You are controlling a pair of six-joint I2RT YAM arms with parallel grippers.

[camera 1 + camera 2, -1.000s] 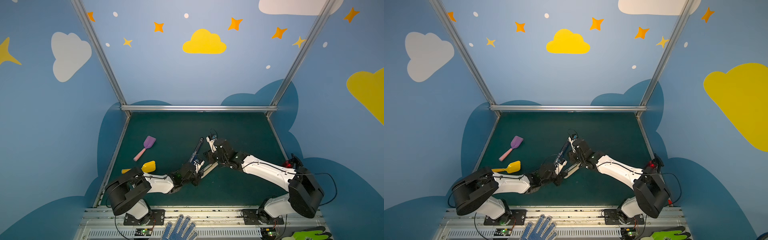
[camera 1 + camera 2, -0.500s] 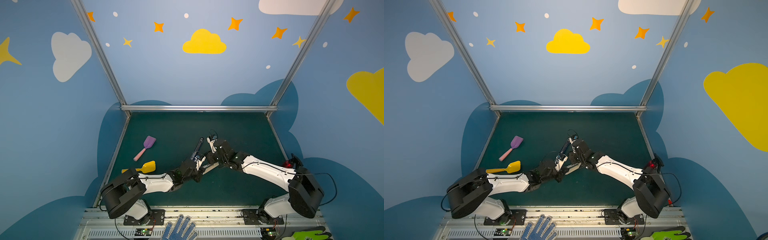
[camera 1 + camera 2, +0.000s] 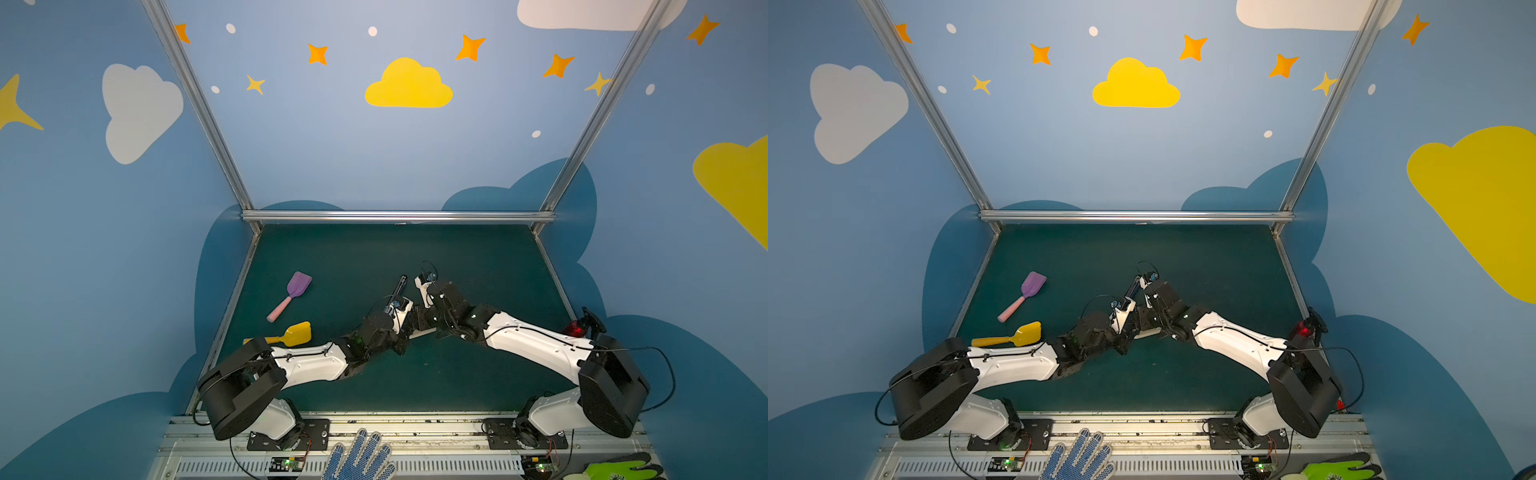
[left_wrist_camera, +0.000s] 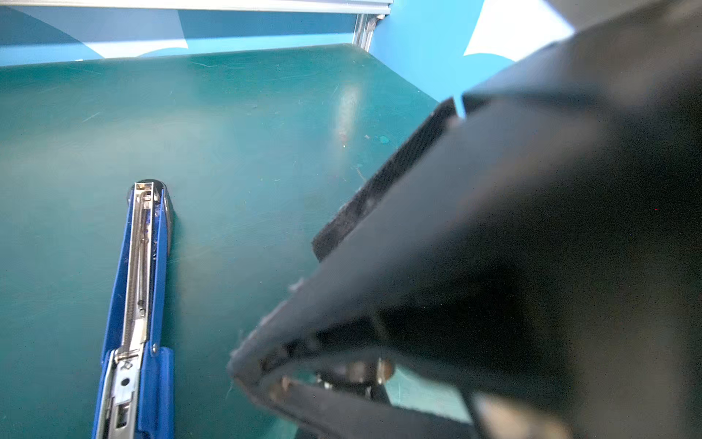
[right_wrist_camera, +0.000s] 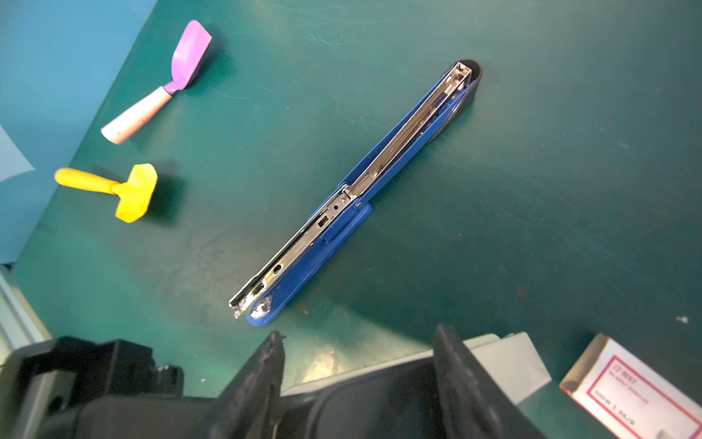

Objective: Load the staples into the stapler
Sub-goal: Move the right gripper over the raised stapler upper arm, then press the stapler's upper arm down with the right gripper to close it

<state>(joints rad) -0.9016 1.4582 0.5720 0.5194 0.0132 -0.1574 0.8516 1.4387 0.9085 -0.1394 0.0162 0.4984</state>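
The blue stapler (image 5: 353, 197) lies folded open flat on the green mat, its metal channel facing up; it also shows in both top views (image 3: 400, 289) (image 3: 1133, 289) and the left wrist view (image 4: 140, 285). The staples show as a white box with a red mark (image 5: 630, 391) and, apart from it, the grey-beige inner tray (image 5: 505, 361). My right gripper (image 5: 360, 332) is open just short of the stapler, and the tray crosses behind its fingers. My left gripper (image 3: 405, 332) meets the tray's (image 3: 422, 332) left end and seems shut on it. The right gripper's black body (image 4: 532, 228) blocks most of the left wrist view.
A purple spatula (image 3: 291, 295) and a yellow one (image 3: 291, 334) lie at the mat's left edge. A blue dotted glove (image 3: 359, 455) and a green glove (image 3: 615, 469) rest on the front rail. Blue walls with metal posts enclose the mat.
My right gripper's jaws have spread wider. The left arm has reached further forward, and the tray between the two grippers now lies more level.
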